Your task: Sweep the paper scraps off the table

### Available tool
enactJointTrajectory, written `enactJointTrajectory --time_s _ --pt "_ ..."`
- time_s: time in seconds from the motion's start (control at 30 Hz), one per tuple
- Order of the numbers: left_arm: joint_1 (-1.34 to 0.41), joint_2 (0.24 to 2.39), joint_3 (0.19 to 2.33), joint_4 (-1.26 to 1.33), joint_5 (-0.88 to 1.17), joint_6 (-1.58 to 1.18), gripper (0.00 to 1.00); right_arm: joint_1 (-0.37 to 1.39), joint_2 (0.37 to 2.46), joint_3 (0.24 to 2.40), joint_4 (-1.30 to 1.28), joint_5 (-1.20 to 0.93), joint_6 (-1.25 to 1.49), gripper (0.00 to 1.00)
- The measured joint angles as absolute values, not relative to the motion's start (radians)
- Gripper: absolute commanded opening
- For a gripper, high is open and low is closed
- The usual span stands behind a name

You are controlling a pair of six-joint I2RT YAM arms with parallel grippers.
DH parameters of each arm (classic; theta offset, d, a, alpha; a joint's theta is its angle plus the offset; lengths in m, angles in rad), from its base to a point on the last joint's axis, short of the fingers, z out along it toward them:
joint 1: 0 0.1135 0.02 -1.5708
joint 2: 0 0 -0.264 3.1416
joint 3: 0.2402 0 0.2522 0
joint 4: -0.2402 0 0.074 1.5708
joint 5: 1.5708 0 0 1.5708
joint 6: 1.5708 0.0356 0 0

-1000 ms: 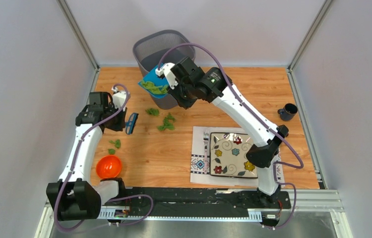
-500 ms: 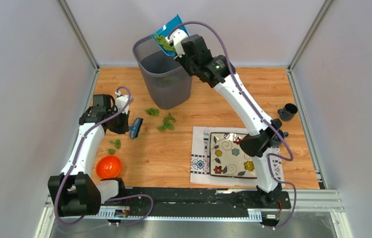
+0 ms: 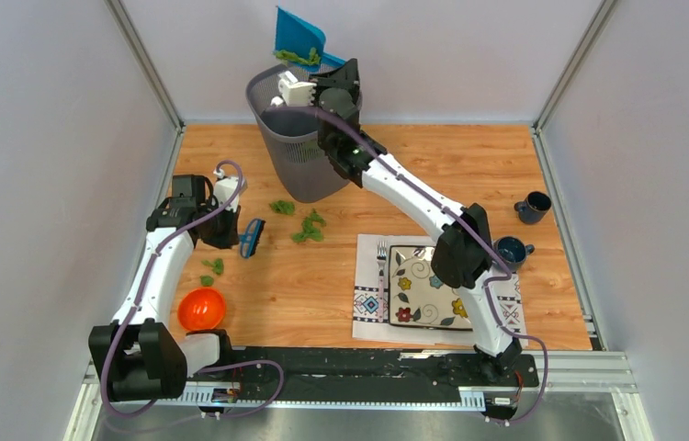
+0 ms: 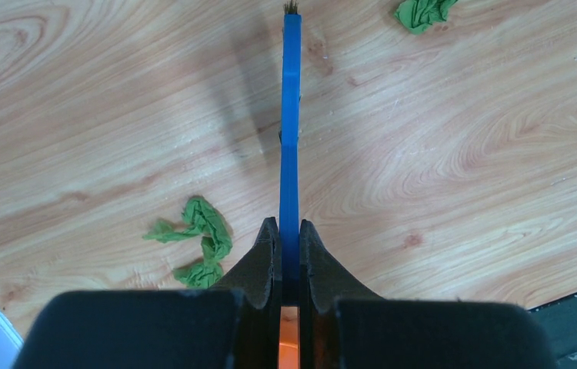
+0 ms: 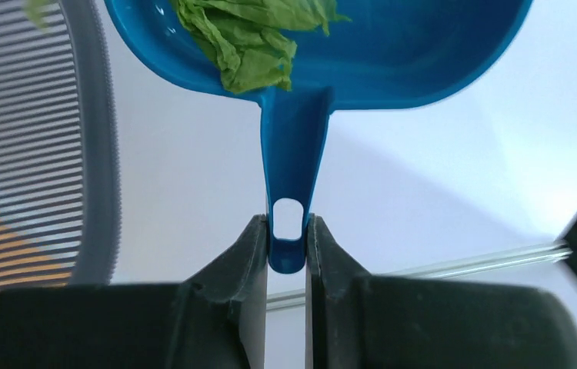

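Observation:
My right gripper is shut on the handle of a blue dustpan, held high and tipped over the grey mesh bin. Green paper scraps lie in the pan. My left gripper is shut on a blue brush low over the table. More green scraps lie on the wood: one, a cluster, and bits near the left arm, with another past the brush tip.
An orange bowl sits at the near left. A patterned placemat holds a decorated plate and a fork. Two dark mugs stand at the right. Grey walls and rails edge the table.
My right arm has lifted the dustpan from beside the bin to above its rim and tipped it. The left gripper with the brush shifted slightly down, then held still.

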State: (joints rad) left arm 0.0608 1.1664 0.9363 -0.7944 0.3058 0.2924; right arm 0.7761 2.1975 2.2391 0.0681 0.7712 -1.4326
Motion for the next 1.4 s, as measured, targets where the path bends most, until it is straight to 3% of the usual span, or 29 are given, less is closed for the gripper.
enactJointTrajectory --time_s 0.27,0.7,0.87,1.0,1.2,1.4 --pt "0.061 1.166 0.944 -0.8 0.305 0.301 0.0 0.785 2.184 2.047 0.404 0.717 -1.873 0.03" --pt "0.061 1.166 0.944 -0.805 0.306 0.306 0.0 0.784 2.051 1.942 0.569 0.649 -1.976 0.01" --pt "0.061 1.166 0.955 -0.817 0.307 0.314 0.0 0.805 2.019 2.019 0.332 0.705 -1.697 0.0" --pt "0.062 1.168 1.002 -0.819 0.295 0.32 0.0 0.857 1.836 1.992 -0.039 0.665 -1.321 0.01" --pt "0.068 1.187 1.088 -0.713 0.327 0.315 0.0 0.941 1.417 1.828 -0.408 0.389 -0.818 0.0" --pt "0.023 1.354 1.187 -0.636 0.382 0.401 0.0 0.932 1.214 1.568 -0.554 0.168 -0.491 0.0"
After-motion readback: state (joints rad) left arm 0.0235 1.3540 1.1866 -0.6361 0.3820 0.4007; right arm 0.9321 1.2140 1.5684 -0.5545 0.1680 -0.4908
